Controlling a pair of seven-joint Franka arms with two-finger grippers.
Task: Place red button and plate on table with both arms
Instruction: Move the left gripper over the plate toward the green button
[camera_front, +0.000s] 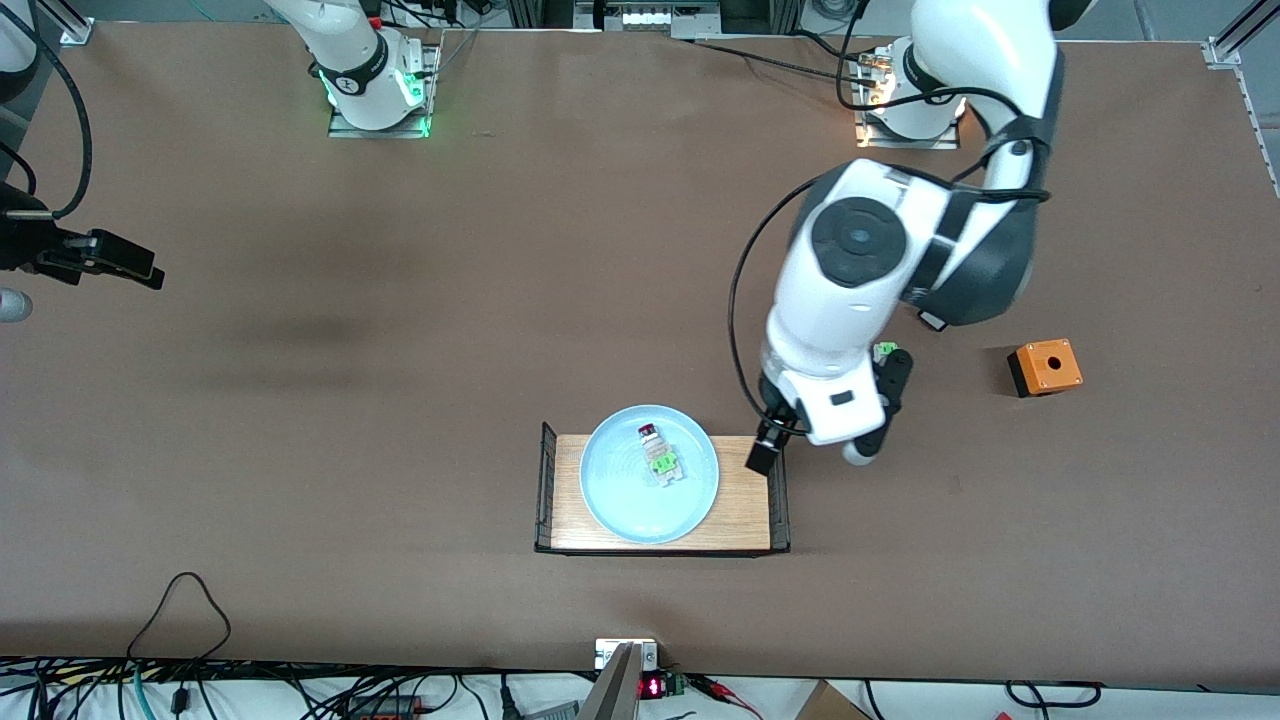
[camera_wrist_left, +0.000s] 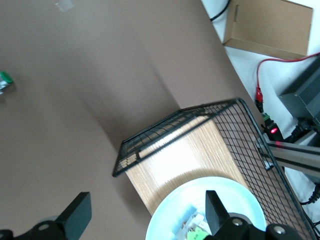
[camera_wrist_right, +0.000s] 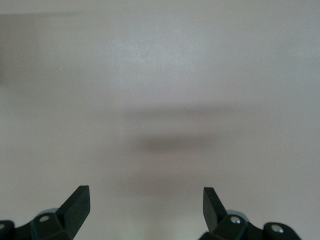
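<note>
Approach step: red button (camera_front: 660, 455) lay on the plate (camera_front: 612, 500) atop the wooden tray (camera_front: 745, 515), left gripper (camera_front: 775, 440) wide open and empty over the tray's edge, right gripper (camera_front: 110, 258) open, empty, waiting over table (camera_front: 400, 400); next likely a descent onto the plate rim

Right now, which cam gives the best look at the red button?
Front view: the red button lies whole on the plate, red cap and green block visible. Left wrist view catches only part of it at the frame edge. Right wrist view shows only bare table.
</note>
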